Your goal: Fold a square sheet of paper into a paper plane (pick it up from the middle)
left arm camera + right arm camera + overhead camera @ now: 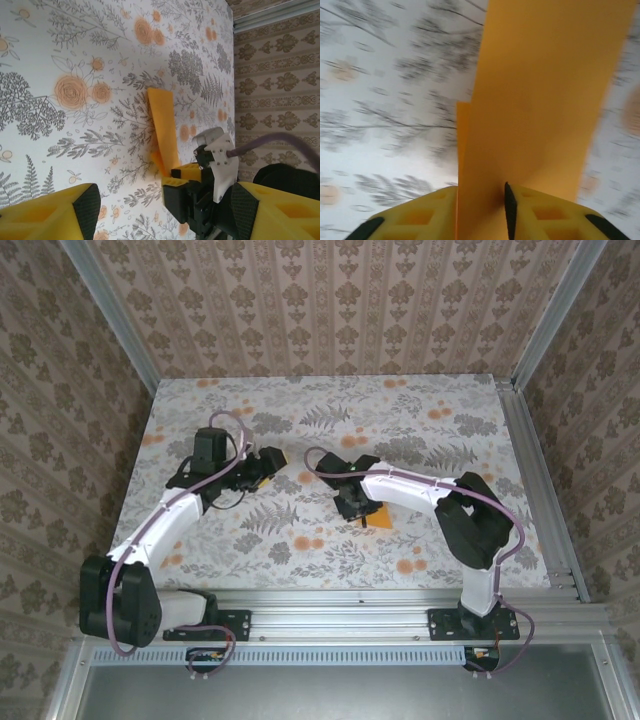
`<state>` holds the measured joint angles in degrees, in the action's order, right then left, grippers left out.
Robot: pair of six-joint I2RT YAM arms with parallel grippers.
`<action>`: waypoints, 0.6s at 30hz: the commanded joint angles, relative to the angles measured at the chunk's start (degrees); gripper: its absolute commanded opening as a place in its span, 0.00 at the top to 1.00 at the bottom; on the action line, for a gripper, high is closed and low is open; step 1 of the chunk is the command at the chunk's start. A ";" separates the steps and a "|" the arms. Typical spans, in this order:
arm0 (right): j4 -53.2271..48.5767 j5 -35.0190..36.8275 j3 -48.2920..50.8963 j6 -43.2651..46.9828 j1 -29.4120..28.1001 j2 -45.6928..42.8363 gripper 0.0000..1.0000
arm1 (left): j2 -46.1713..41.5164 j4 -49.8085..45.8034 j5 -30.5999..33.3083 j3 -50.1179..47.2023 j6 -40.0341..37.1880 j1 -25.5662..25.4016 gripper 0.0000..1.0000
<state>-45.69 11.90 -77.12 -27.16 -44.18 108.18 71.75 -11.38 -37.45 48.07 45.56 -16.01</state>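
The square sheet of paper, bright orange and folded to a narrow strip, rests on the flowered table at the centre right. My right gripper is down at its left end. In the right wrist view the strip stands on edge between the yellow fingers, which are slightly parted around it, so the gripper is open. From the left wrist the right gripper's tips straddle the strip's end. My left gripper hovers to the left of the paper, open wide, with nothing in it.
The table carries a print of grey ferns and small orange flowers. Patterned walls close it in at the back and sides, with a metal rail along the right edge. The two grippers are about a hand's width apart.
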 commanded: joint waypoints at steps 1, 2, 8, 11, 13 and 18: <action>7.64 -10.92 2.04 -3.09 0.84 -1.11 0.60 | -0.60 -1.66 -2.97 -1.66 -1.74 0.23 0.27; 9.17 -12.29 2.90 -3.48 1.27 -1.84 0.55 | -0.51 -1.16 -3.06 -2.08 -1.38 0.11 0.27; 14.65 -19.95 10.24 -5.01 6.48 -10.15 0.50 | 1.36 0.79 -2.27 -1.88 -0.65 -3.03 0.28; 13.36 -19.19 14.27 -3.88 10.08 -16.30 0.49 | 4.05 1.09 -0.40 0.29 -1.23 -6.86 0.29; 12.95 -20.17 17.49 -3.17 13.14 -19.92 0.49 | 6.28 1.43 2.20 1.88 -1.74 -9.57 0.31; 16.27 -25.73 25.94 -3.25 20.72 -25.16 0.49 | 14.90 1.10 5.11 9.42 -4.76 -17.36 0.44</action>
<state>-30.83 -9.37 -54.87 -30.39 -25.36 84.23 83.61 -10.76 -34.74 52.88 43.94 -30.76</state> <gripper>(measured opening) 0.512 0.572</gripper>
